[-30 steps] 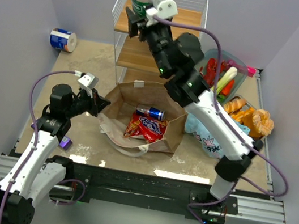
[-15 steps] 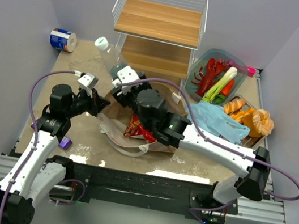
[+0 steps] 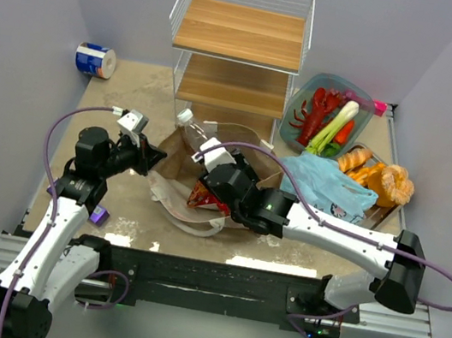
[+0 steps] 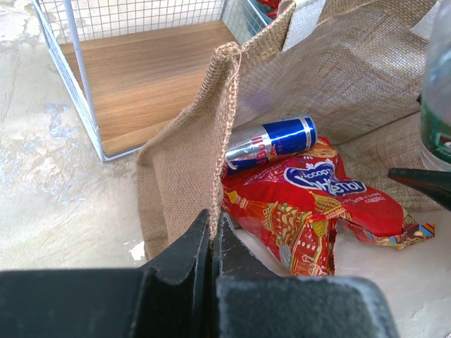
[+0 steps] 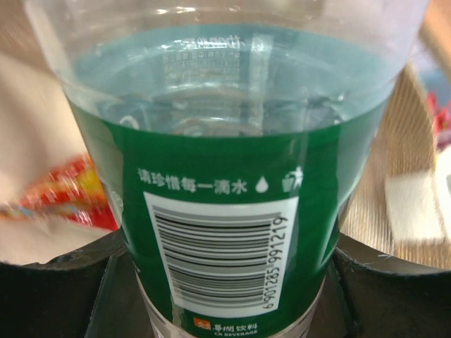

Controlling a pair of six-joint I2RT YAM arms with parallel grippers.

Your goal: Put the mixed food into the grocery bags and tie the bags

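At near left, left gripper [image 4: 211,229]: pinched shut on brown bag [image 4: 183,155] rim
Right gripper [image 5: 222,282]: clamped around bottle [image 5: 218,141]
Left wrist only: can [image 4: 271,141], snack packet [image 4: 303,211] inside

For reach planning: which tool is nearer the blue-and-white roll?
Left. The left tool, pinching the brown bag's rim, is in front of the roll and to its right; the right tool, holding the green-labelled bottle, is farther right.

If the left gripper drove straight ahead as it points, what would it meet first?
The brown bag, whose rim the left gripper pinches; behind that, probably the drink can, though depth is unclear.
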